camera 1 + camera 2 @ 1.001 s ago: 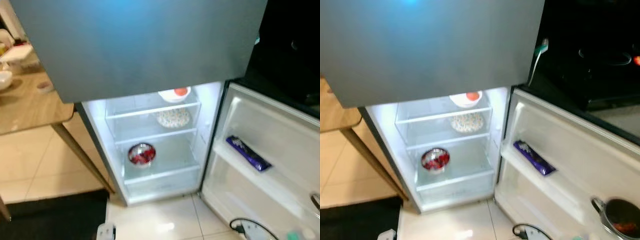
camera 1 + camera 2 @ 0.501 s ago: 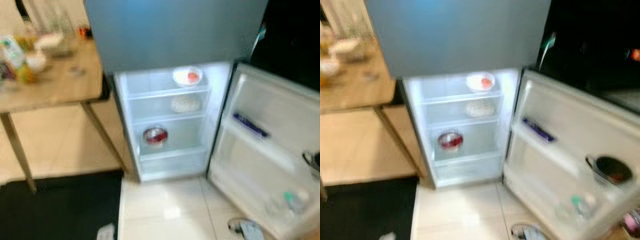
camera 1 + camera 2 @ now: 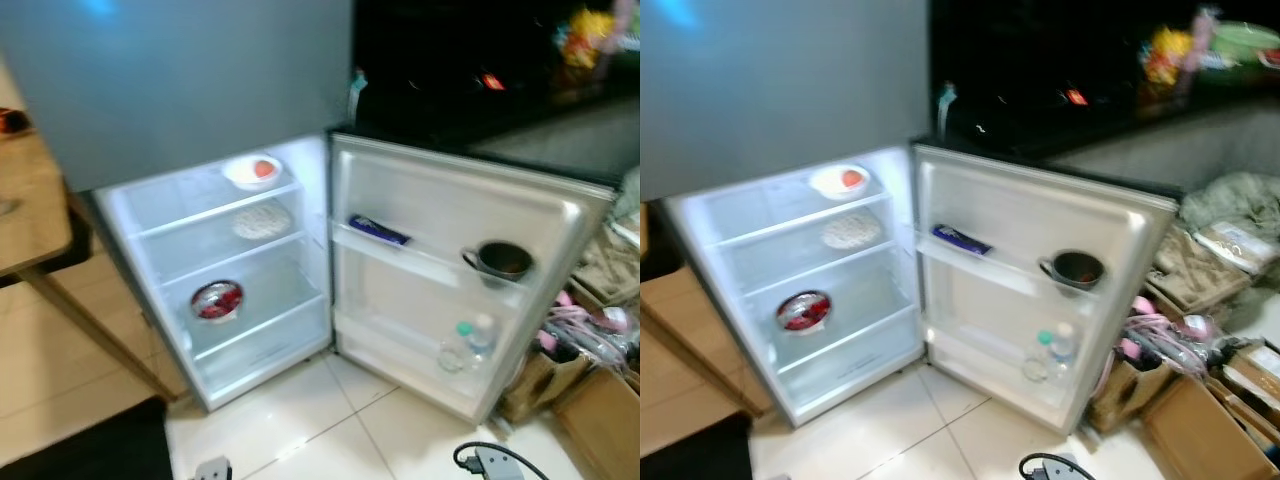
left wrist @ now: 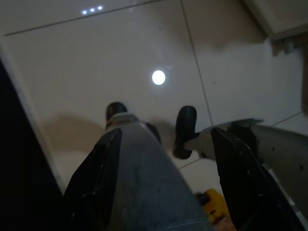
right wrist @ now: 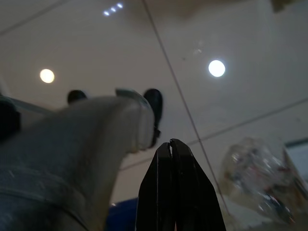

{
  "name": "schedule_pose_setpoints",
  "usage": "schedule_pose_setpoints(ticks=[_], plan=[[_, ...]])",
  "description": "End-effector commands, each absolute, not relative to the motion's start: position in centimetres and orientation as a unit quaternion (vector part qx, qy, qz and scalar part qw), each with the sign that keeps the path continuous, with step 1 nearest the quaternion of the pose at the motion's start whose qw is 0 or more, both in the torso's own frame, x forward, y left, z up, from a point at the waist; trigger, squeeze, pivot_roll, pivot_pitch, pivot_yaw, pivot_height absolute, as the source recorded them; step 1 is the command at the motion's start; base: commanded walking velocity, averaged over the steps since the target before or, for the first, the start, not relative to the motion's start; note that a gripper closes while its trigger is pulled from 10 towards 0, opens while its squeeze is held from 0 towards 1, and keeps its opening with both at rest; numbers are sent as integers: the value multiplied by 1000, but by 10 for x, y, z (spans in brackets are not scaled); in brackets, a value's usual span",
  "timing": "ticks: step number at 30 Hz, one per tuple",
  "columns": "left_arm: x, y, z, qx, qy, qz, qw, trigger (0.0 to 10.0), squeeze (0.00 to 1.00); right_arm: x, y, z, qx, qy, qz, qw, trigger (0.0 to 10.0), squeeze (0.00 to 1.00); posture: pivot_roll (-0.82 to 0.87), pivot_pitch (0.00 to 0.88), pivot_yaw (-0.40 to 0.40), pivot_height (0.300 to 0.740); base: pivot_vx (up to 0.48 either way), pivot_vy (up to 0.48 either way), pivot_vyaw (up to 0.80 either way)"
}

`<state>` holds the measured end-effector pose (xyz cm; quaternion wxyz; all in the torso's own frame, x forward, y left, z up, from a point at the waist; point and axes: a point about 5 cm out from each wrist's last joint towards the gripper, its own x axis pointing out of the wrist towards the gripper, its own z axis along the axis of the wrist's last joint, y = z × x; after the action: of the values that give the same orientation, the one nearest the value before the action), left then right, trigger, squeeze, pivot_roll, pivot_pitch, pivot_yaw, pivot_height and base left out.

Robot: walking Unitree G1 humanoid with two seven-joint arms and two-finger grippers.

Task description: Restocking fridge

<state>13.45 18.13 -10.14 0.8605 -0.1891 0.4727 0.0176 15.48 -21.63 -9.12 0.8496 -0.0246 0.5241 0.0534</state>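
Observation:
The fridge (image 3: 215,250) stands with its lower door (image 3: 450,280) swung wide and its light on. On the top shelf sits a white bowl (image 3: 252,170) with something orange in it. A pale round dish (image 3: 262,221) is below it, and lower still a steel bowl (image 3: 216,300) of red food. The door racks carry a blue bar (image 3: 378,231), a dark pot (image 3: 500,260) and small bottles (image 3: 470,343). My left gripper (image 4: 167,134) hangs open over the tiled floor by my leg. My right gripper (image 5: 171,144) hangs shut and holds nothing.
A wooden table (image 3: 25,215) stands left of the fridge, with a black mat (image 3: 90,450) on the floor before it. Cardboard boxes and bags (image 3: 590,400) crowd the right. My right arm with its cable (image 3: 490,462) hangs over the tiles. A dark counter (image 3: 480,70) runs behind the door.
The camera has swung right, so the fridge now sits left in view and the door racks and clutter at the right show. Nothing in the fridge has moved.

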Motion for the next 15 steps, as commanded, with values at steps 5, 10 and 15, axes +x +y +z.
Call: schedule_pose_setpoints(ticks=[5, 10, 15], plan=[[131, 181, -103, -184, 484, 10, 856, 10000, 0, 159, -215, -90, -23, 517, 53, 854, 10000, 0, -121, 0, 13, 740, 0, -52, 0], [130, 180, -103, -190, 485, 8, 854, 10000, 0, 159, -215, -90, -24, 517, 53, 854, 10000, 0, -121, 0, 13, 740, 0, -421, 0], [129, 179, -104, -195, 486, 6, 852, 10000, 0, 159, -216, -90, -24, 517, 53, 854, 10000, 0, -121, 0, 13, 740, 0, -477, 0]])
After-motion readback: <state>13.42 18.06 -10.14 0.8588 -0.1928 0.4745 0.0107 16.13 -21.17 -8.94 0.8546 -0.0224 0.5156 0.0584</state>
